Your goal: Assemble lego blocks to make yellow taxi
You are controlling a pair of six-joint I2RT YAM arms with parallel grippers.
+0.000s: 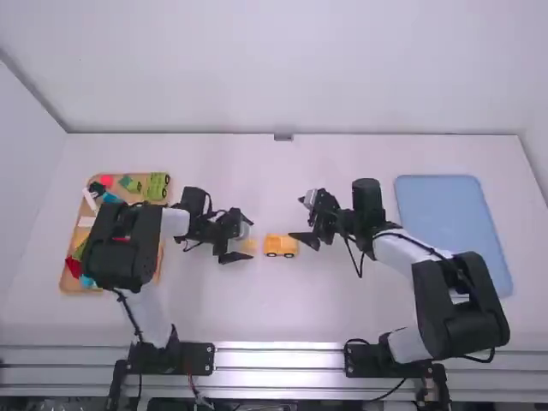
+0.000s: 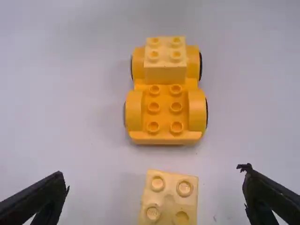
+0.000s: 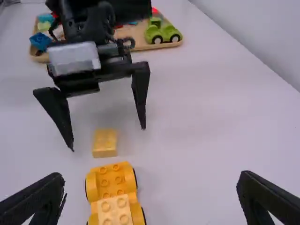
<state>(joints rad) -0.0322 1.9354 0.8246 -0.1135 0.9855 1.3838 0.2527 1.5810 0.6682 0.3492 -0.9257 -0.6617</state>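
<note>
Noted: wooden tray [image 3: 136, 33], left on the white table [image 1: 300, 308], containing green wheeled toy [image 3: 161, 33], blue block [image 3: 41, 41]; blue tray [image 1: 449, 223] at right.

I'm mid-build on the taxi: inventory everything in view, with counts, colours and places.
Wheeled base: one, yellow-orange, mid-table
Mounted block: one, pale yellow, on one end of the base
Loose block: one, pale yellow, on the table between the left gripper's fingers
Tray: one, tan, table's left
Toy car: one, green, in the tray
Other pieces: several, mixed colours, in the tray, partly hidden
Panel: one, light blue, table's right
Table: one, white
Arms: two, white and black, left and right
Left gripper, right gripper: black, open
</note>
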